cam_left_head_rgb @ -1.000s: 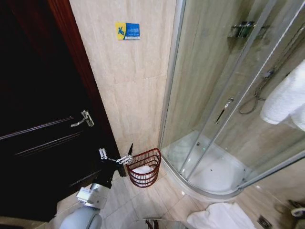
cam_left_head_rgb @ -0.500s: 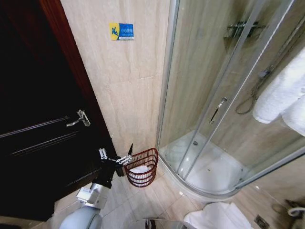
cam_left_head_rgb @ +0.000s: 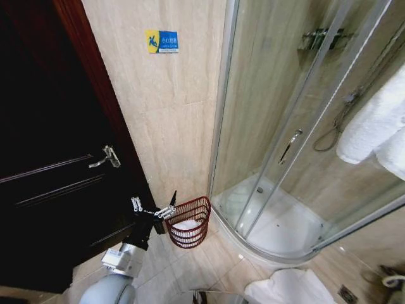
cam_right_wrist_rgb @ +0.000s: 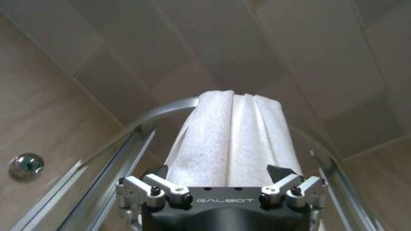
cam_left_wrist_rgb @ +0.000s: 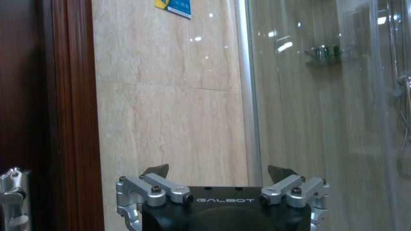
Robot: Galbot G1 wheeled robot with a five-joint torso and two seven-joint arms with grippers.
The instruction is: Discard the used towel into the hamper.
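Your left gripper (cam_left_head_rgb: 154, 211) is stretched low and forward, fingers spread and empty, just at 9 o'clock of the hamper (cam_left_head_rgb: 188, 221), which sits on the floor by the shower glass (cam_left_head_rgb: 285, 145). Your right gripper (cam_right_wrist_rgb: 218, 180) points up, fingers apart short of a white towel (cam_right_wrist_rgb: 231, 137).

We count one hamper (cam_left_head_rgb: 188, 221) beside the shower enclosure (cam_left_head_rgb: 297, 139), one white towel (cam_left_head_rgb: 187, 225) inside that hamper, two folded towels (cam_left_head_rgb: 373, 126) hanging by the enclosure, and one door handle (cam_left_head_rgb: 106, 157) left of it
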